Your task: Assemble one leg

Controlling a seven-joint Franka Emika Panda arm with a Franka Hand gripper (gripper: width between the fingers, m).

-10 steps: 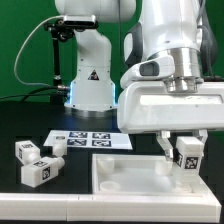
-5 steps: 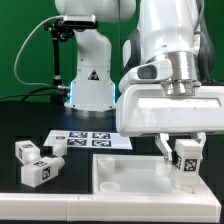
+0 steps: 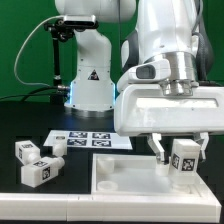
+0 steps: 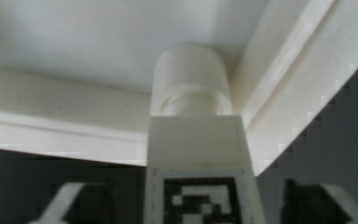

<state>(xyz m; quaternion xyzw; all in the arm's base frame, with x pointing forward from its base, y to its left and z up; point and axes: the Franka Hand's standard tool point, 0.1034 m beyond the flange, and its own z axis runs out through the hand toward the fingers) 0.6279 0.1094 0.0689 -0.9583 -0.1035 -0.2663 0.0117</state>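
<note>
My gripper [image 3: 176, 152] is opening around a leg [image 3: 184, 159], a white square-section peg with a black-and-white tag, upright at the near right corner of the large flat white panel [image 3: 120, 172]. In the wrist view the leg [image 4: 201, 120] runs away from me, its narrower stub end pointing at the inner corner of the panel's raised rim [image 4: 274, 75]. My gripper [image 4: 197, 205] has a dark finger on each side of the leg. Several more legs [image 3: 36, 160] lie in a cluster at the exterior view's left.
The marker board [image 3: 88, 141] lies flat behind the panel. The robot's white base [image 3: 90, 75] stands at the back before a green backdrop. A white ledge [image 3: 60, 205] runs along the front edge of the black table.
My gripper has moved a little to the exterior view's left and slightly down with the leg, at the panel's near right corner.
</note>
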